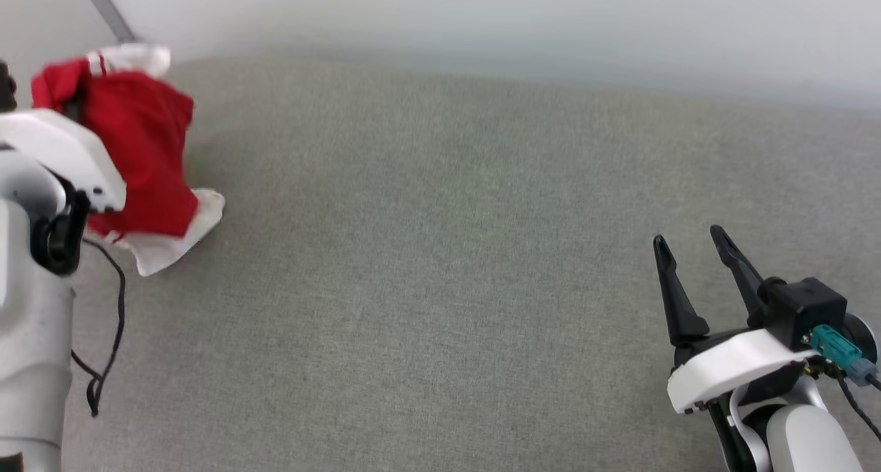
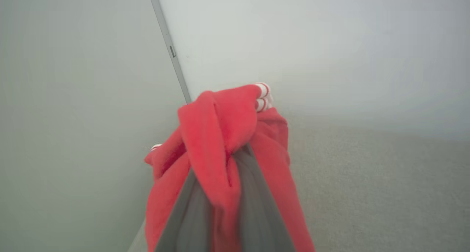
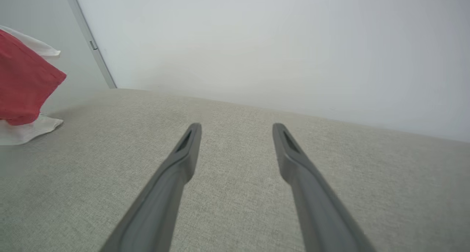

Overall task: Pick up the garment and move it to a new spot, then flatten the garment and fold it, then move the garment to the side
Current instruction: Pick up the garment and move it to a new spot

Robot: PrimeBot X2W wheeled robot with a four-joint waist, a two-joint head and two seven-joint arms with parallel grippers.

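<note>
Closest in, the right gripper (image 1: 688, 235) sits low at the right over the grey fabric surface (image 1: 447, 286). Its two dark fingers are spread wide with nothing between them. My guess is it's parked out of the way until the flattening part needs a second hand.

Over on the left side, the left gripper (image 2: 238, 160) is clamped down on the garment (image 1: 141, 142). In the left wrist view red cloth bulges up and over both fingers, so it has grabbed a thick wad, not a neat edge. That's fine for carrying, I'd say, but no good for laying it out.

The shirt hangs as a bunched red lump at the far left corner of the surface, close to the pale wall (image 1: 482, 18). It's mostly lifted, with one white sleeve sagging down to touch the fabric below. Another white bit with red stripes pokes out the top. No print is showing, as it's all folded in on itself. Looks to me like the pick-up is done and the carry to a new spot comes next.
</note>
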